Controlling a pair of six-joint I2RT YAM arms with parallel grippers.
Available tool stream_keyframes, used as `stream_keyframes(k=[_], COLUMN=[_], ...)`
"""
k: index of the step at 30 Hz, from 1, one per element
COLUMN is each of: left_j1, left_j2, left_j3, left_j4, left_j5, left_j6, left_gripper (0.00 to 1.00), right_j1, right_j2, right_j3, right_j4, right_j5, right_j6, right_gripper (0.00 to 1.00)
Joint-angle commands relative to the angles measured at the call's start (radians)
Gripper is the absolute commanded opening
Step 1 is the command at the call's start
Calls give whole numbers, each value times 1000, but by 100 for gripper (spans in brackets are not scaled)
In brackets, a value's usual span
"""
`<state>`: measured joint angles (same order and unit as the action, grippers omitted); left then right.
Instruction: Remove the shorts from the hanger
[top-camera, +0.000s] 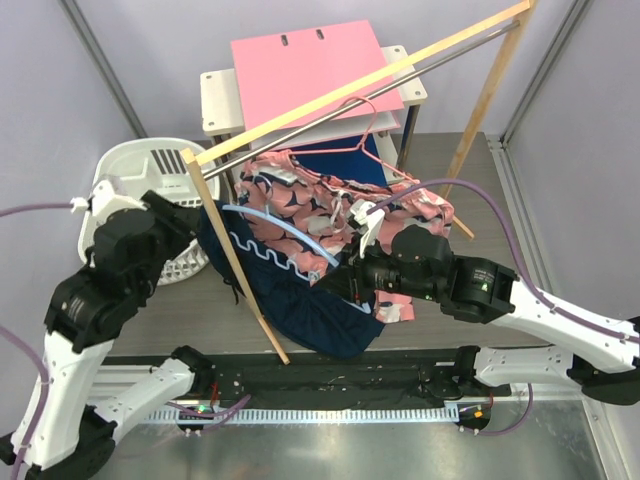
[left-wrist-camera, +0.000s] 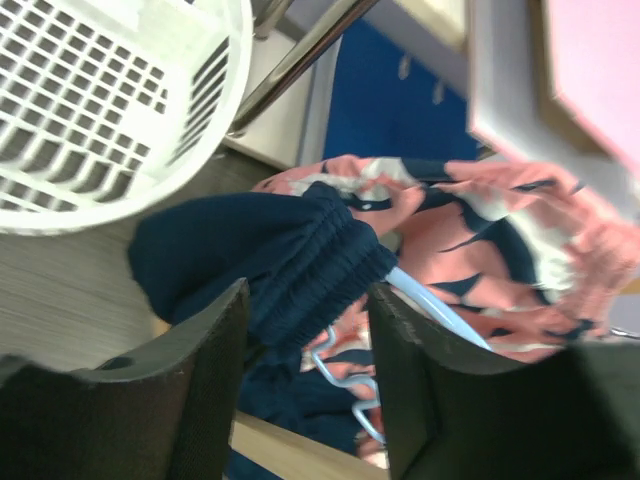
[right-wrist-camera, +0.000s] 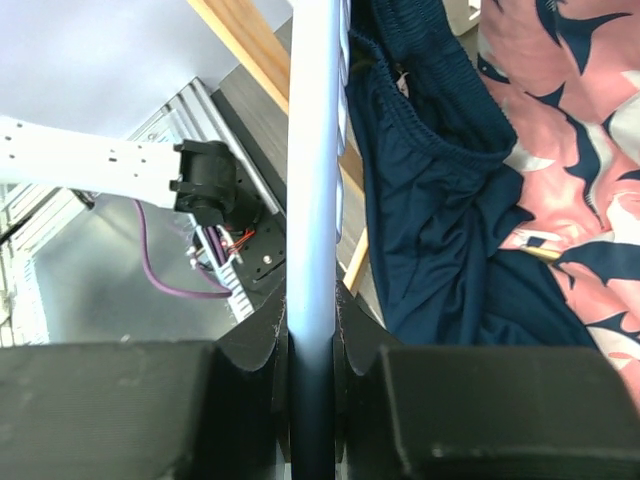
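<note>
The dark navy shorts (top-camera: 310, 310) hang from a light blue hanger (top-camera: 290, 230), sagging toward the table's front edge. The salmon pink printed shorts (top-camera: 310, 200) lie bunched behind them. My left gripper (left-wrist-camera: 308, 340) is open, with the navy shorts' ribbed waistband (left-wrist-camera: 300, 265) lying between its fingers (left-wrist-camera: 200, 370). The salmon shorts (left-wrist-camera: 500, 230) and the hanger's bar (left-wrist-camera: 430, 310) show just beyond. My right gripper (right-wrist-camera: 312, 340) is shut on the hanger's light blue bar (right-wrist-camera: 315, 150), with the navy shorts (right-wrist-camera: 440, 230) hanging to its right. From above, the right gripper (top-camera: 345, 275) is at the hanger's right end.
A wooden rack's leg (top-camera: 235, 260) slants across in front of the shorts, and its top bar crosses at the back. A white laundry basket (top-camera: 140, 165) stands at the left. A pink hanger (top-camera: 365, 140) hangs on the rail before a shelf with a pink board (top-camera: 310, 65).
</note>
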<state>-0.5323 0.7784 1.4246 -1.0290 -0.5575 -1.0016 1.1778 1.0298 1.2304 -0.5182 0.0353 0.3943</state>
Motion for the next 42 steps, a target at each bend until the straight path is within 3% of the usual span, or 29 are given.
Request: stream_keyframes(k=[1,5,9,17,22,28,32,36,42], left_j1=[0,0,0,0,-1,0,0,0,0], left_j2=[61,27,38,62,90,156,194,202,190], left_j3=[60,17,0,-42,-52,-4,19,22,-6], left_j4=[-39,49,-3,-25,-34,-34,-32,-37,-34], left_j5=[28,109,113,163,122,97,84,44,4], left_j6=[253,302,262,244,207,221,244,258,259], left_gripper=[55,66,68,65,72,73,65,47,38], right_j1=[0,-1,-1,-1,-1,0,-1,0,0], right_j2=[-13,7,0,-1,0,-10,-8,-16,-25], right_j3=[50,76,78,72,72,64,58,57,50], right_j4=[132,119,118,118,124,127,132,139,142], right_j5=[-64,-78,-69,-64,-58,-66,-71,-58,-60], right_j6=[35,44,37,44,44,41,44,46,43], right_gripper=[1,1,1,1,1,1,1,1,1])
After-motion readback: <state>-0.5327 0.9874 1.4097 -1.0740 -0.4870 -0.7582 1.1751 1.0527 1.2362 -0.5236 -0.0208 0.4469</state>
